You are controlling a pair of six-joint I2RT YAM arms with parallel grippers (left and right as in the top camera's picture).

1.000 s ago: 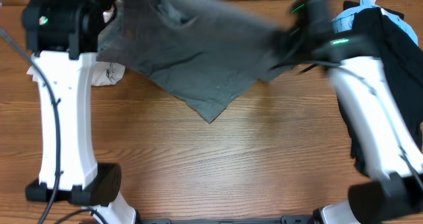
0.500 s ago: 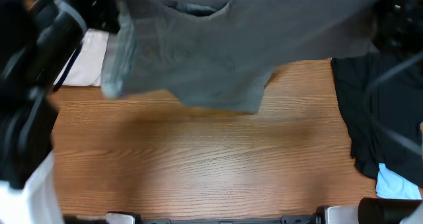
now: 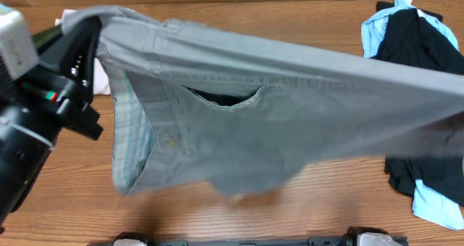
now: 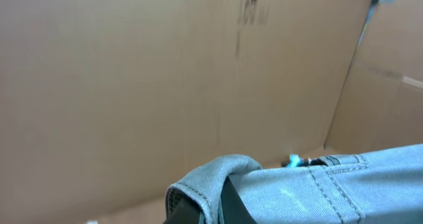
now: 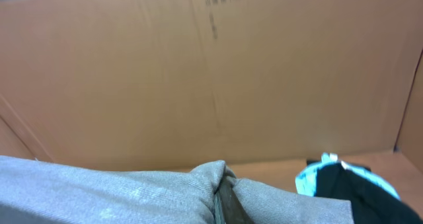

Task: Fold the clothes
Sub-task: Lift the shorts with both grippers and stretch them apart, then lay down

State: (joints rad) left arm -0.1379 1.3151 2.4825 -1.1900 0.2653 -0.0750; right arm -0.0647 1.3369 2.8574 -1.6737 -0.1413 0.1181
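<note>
— Where have the shorts got to?

— Up in the air. The grey shorts (image 3: 254,130) are stretched wide above the table (image 3: 304,217), with the waistband (image 3: 290,63) running down the left side and the pocket (image 3: 225,101) gaping open towards the left.

— Who's got hold of them?

— Both sides. The left gripper (image 4: 223,199) is pinching one bunched corner of the waistband, cloth folded over its dark finger. The right gripper (image 5: 225,203) is pinching the end of a leg. From above it is off past the right edge.

— And the rest of the pile?

— On the table at the right, a black garment (image 3: 428,50) tangled with a light-blue garment (image 3: 373,30). The raised shorts hide the middle of that heap. A white cloth (image 3: 99,78) peeks out on the far left, behind the left arm (image 3: 36,123).

— Behind all that?

— Just a cardboard wall (image 4: 132,85).
</note>
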